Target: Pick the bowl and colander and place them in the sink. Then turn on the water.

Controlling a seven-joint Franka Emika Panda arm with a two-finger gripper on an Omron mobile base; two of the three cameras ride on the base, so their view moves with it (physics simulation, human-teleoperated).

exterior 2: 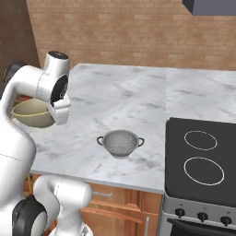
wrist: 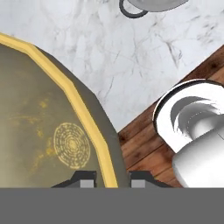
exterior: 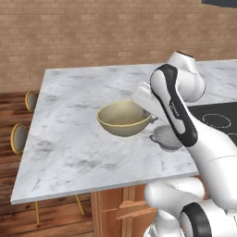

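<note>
Smooth, matt yellow-tan bowl [exterior: 122,119] with a brighter golden rim and a faint mottled, ringed inside. Grey speckled metal colander [exterior 2: 120,142], finely perforated, dull sheen, thin dark loop handles. Polished white-grey marble counter [exterior: 69,143], veined, softly glossy. Flat black glassy stovetop [exterior 2: 203,161] with white ring marks over a brushed steel front with dark knobs. Reddish-brown wooden cabinets [exterior 2: 120,203], visible grain. Rough tan brick wall [exterior 2: 115,32], matt. Dark wooden plank floor [exterior: 9,120]. Stools [exterior: 18,138] with brassy frames and grey seats.
</note>
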